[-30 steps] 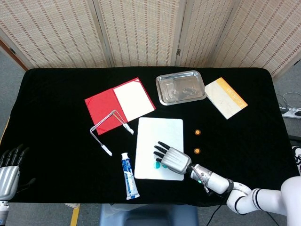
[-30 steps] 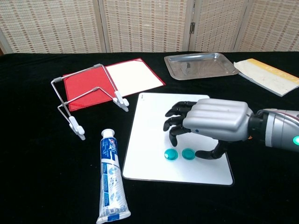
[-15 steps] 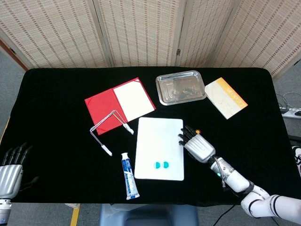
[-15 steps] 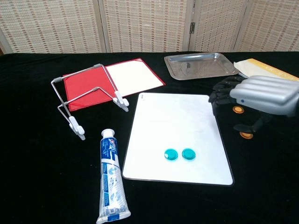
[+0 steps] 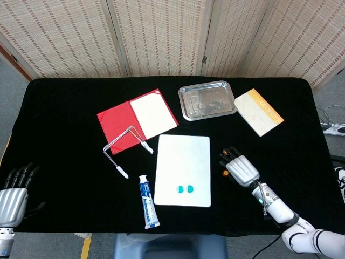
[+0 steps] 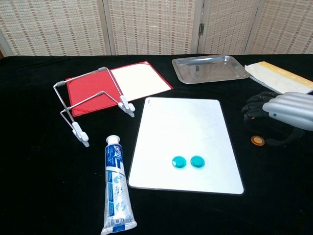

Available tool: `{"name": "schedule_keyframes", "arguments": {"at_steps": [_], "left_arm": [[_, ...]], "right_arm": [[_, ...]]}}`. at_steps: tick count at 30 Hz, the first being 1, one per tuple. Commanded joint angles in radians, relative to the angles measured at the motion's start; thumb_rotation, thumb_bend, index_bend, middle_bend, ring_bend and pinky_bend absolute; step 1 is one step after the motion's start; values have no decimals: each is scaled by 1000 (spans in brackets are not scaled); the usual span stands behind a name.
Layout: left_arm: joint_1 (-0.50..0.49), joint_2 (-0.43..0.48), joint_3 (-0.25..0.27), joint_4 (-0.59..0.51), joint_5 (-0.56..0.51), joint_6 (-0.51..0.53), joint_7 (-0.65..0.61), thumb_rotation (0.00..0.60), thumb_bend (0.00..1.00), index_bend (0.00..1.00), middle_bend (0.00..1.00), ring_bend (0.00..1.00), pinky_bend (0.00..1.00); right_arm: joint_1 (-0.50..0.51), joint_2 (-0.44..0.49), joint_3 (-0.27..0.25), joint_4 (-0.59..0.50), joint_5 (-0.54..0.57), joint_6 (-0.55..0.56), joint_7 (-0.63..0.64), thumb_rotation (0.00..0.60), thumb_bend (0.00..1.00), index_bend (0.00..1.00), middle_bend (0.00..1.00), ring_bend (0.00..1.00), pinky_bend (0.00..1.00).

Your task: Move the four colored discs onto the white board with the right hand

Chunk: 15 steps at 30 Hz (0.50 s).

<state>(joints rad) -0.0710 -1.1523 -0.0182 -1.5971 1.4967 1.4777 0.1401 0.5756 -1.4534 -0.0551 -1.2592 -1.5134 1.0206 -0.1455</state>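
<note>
Right hand (image 6: 286, 115) off the right edge of the white board (image 6: 183, 127), palm down, fingers curled loosely with thumb spread, holding nothing. One orange disc (image 6: 257, 141) on the black cloth just under the fingertips, between thumb and fingers, not pinched; contact unclear. Second orange disc hidden beneath the hand, cannot tell where. Two teal discs (image 6: 189, 161) side by side on the board's near part, well left of the hand. Left hand (image 5: 12, 191) at the far left table edge, fingers spread, empty. Toothpaste tube (image 6: 116, 198) left of the board. Wire stand (image 6: 90, 105), red folder (image 6: 117, 85), metal tray (image 6: 209, 68), booklet (image 6: 279, 79) further back.
</note>
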Motion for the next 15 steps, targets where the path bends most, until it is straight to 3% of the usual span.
{"name": "schedule_keyframes", "arguments": {"at_steps": [1,15], "left_arm": [[1,0,0,-1,-1,1,0,600,204,103,19,63,0],[-3,-1,1,3,-2,-7,0,600,204,102,19,63,0]], "right_arm": [[-6,-8,-4,11,-7,1,11,600,424,360,193,53,0],[-18,-40,-4,65,-23,-5,40,600,425,387,193,58,0]]}}
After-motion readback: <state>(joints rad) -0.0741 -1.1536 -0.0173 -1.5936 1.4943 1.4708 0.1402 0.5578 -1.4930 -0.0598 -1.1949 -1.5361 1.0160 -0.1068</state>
